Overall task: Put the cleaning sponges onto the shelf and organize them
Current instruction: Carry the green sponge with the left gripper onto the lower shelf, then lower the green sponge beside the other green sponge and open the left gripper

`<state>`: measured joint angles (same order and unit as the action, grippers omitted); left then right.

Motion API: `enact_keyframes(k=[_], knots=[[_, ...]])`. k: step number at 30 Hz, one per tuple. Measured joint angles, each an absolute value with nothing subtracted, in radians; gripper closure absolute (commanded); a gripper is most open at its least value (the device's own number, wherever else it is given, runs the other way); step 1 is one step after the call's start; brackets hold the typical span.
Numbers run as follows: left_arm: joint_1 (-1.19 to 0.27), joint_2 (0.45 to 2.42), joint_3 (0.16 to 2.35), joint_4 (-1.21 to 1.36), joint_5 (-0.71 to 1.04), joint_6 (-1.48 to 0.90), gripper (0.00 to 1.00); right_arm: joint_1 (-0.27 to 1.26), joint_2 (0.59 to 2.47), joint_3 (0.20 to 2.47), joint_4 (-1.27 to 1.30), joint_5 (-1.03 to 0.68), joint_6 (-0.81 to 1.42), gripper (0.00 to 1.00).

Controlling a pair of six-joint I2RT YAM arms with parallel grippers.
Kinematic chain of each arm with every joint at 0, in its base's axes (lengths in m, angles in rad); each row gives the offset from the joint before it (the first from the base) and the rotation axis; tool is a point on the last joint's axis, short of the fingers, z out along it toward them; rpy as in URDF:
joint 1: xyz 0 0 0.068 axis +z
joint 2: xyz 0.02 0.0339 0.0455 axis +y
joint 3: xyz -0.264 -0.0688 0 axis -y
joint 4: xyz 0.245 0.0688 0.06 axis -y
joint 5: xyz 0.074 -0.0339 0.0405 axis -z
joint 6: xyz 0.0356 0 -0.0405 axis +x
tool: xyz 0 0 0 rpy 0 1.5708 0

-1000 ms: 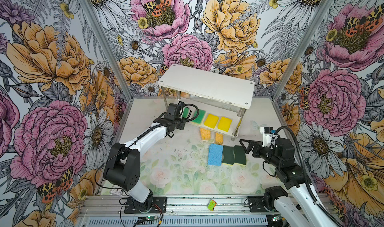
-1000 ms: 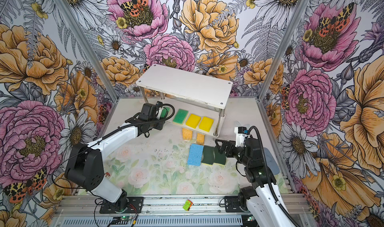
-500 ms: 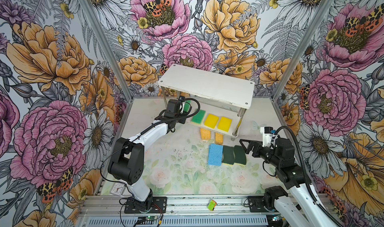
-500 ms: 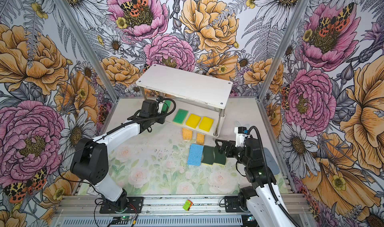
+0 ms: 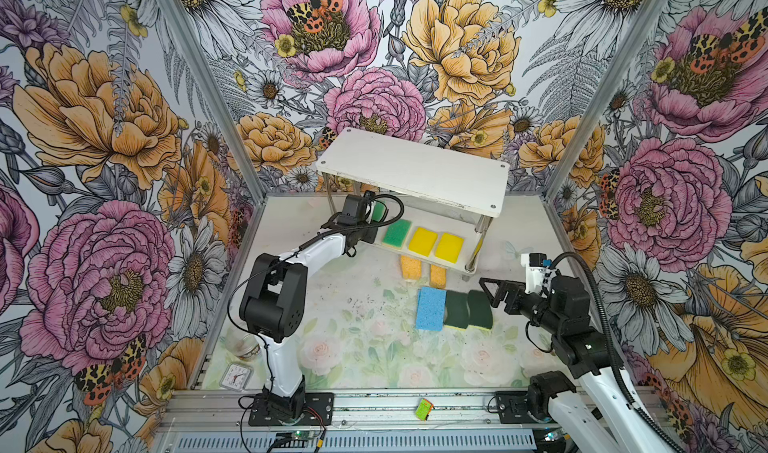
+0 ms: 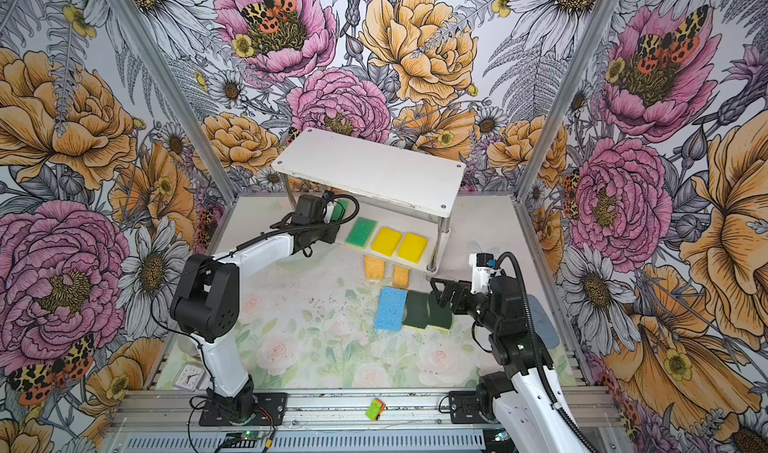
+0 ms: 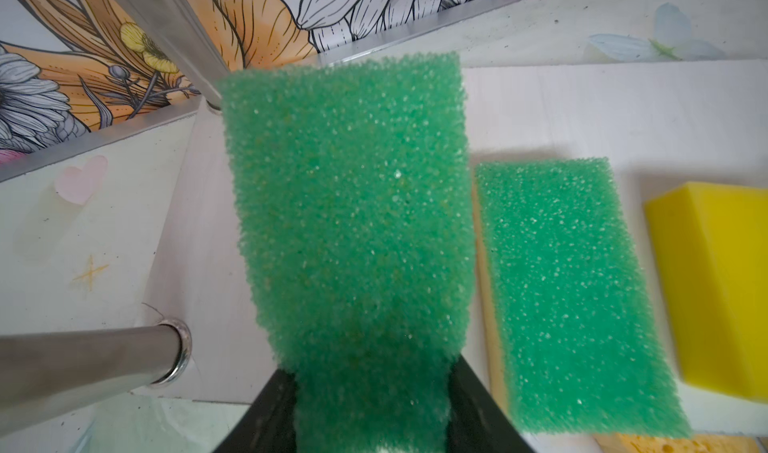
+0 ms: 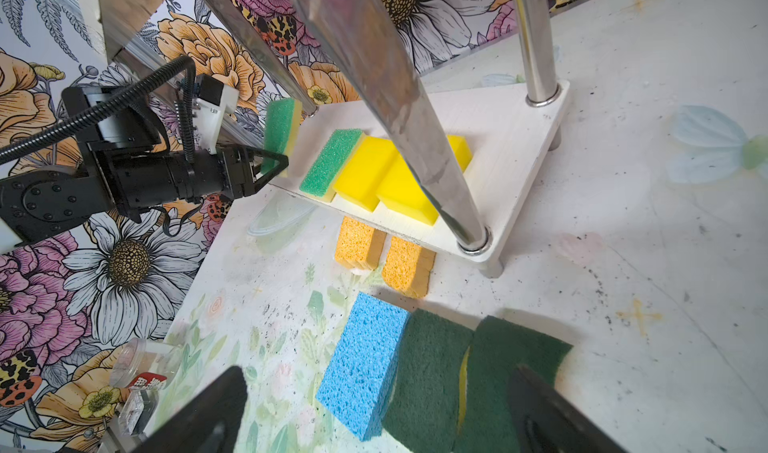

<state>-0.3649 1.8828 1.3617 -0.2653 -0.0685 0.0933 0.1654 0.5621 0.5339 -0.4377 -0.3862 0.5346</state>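
Left gripper (image 8: 279,162) is pinched narrow on a green sponge (image 7: 349,222), held on edge over the shelf (image 7: 582,110) beside the second green sponge (image 7: 573,297). Right gripper (image 5: 487,292) gapes wide above the dark sponges (image 5: 467,309). Since a second ago, the held sponge sits deeper under the top board (image 5: 415,168).

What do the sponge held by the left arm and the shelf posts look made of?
Held sponge: coarse matte green scouring layer with glinting grains, on yellow foam. Shelf posts: polished metal, probably steel; shiny, with blurred reflections.
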Motion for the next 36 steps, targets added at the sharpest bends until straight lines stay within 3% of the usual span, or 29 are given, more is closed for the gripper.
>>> enact_keyframes(k=[14, 24, 36], knots=[[-0.362, 1.94, 1.427, -0.364, -0.057, 0.077, 0.48, 0.165, 0.549, 0.534, -0.438, -0.386, 0.535, 0.0], [-0.361, 1.94, 1.431, -0.389, -0.058, 0.07, 0.37, 0.165, 0.55, 0.534, -0.438, -0.386, 0.535, 0.0], [-0.353, 1.941, 1.446, -0.393, -0.059, 0.058, 0.35, 0.165, 0.55, 0.534, -0.438, -0.386, 0.535, 0.0]])
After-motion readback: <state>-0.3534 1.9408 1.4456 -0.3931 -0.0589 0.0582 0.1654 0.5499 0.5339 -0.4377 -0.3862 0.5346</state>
